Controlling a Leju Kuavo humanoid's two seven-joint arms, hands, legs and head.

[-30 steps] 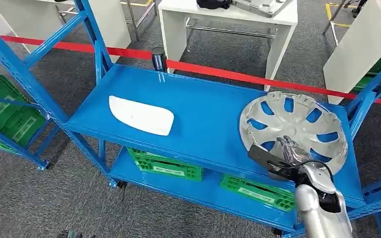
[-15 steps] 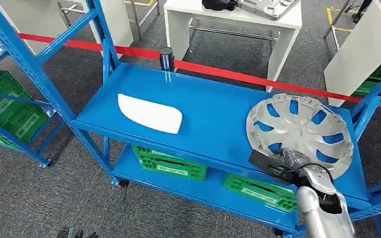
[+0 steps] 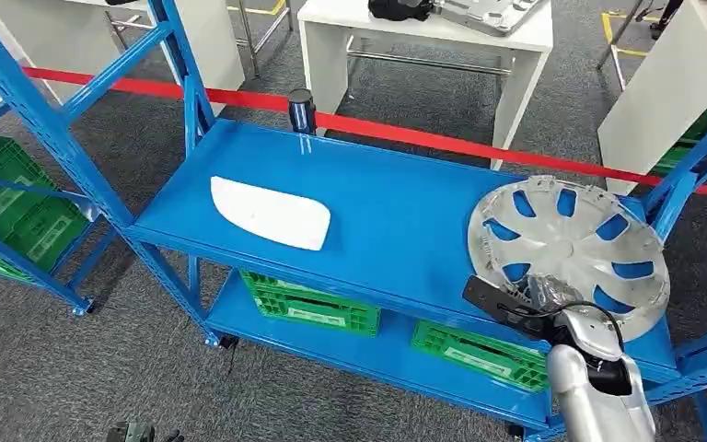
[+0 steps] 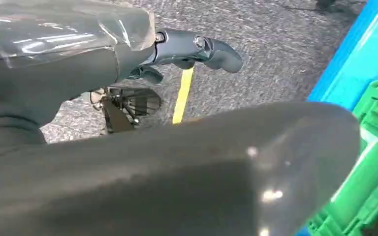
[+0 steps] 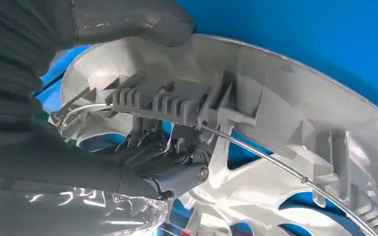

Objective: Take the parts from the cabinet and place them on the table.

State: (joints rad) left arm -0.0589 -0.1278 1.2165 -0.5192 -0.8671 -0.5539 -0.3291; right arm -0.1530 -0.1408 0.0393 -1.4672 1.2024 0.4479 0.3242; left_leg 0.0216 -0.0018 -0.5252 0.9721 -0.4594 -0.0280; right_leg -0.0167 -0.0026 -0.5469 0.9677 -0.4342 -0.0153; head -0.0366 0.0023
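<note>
1. The silver hubcap (image 3: 566, 253) lies on the top shelf of the blue cabinet (image 3: 396, 221), at the shelf's right end, inner side up, with blue showing through its cutouts.
2. The right hand (image 3: 545, 296) grips the hubcap at the part of its rim nearest the robot: in the right wrist view the thick thumb (image 5: 128, 22) presses on the outside of the rim while the darker fingers (image 5: 167, 169) curl in against the ribbed inner side of the hubcap (image 5: 275, 132).
3. A thin wire ring runs along the inside of the hubcap's rim, close by those fingers.
4. The white panel (image 3: 270, 214), flat and rounded, lies on the same shelf, well apart from the hubcap, toward the shelf's left end.
5. Green crates (image 3: 308, 306) sit on the lower shelf of the cabinet, under the hubcap and under the white panel.
6. Beyond the cabinet, a red barrier tape (image 3: 479, 147) crosses the grey carpet, and a white table (image 3: 423, 32) stands behind it.
7. The left hand (image 4: 187, 49) hangs over the carpet beside a green crate (image 4: 369, 187), fingers slightly bent and apart, holding nothing.
</note>
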